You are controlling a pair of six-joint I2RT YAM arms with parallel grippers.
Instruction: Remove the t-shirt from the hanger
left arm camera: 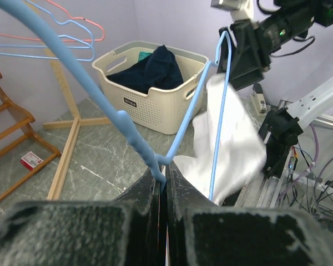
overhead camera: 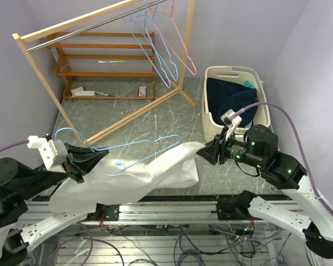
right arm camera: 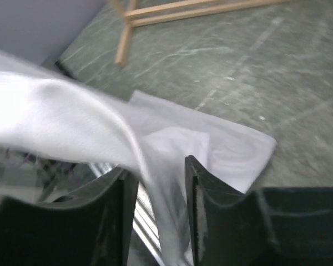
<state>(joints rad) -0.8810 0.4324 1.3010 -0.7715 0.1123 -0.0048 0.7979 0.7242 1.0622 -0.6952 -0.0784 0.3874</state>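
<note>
Midway through the pull-off, by the look of it, the white t-shirt (overhead camera: 150, 174) lies stretched along the near edge of the table (overhead camera: 155, 111). One end is lifted, between the opening fingers of the right gripper (overhead camera: 204, 151). Over it the blue hanger (overhead camera: 134, 145) is clamped at its neck by the left gripper (overhead camera: 94, 152), fingers pressed together on the wire. Whether the hanger's far shoulder is free of the cloth is unclear. The next move likely calls for gripping the shirt anew with the right gripper.

I get the top camera looking down from behind over the whole worktop (overhead camera: 155, 119). Both wrist cameras sit close: left faces rightward, right faces downward, sharing the white shirt (left arm camera: 227, 138).
</note>
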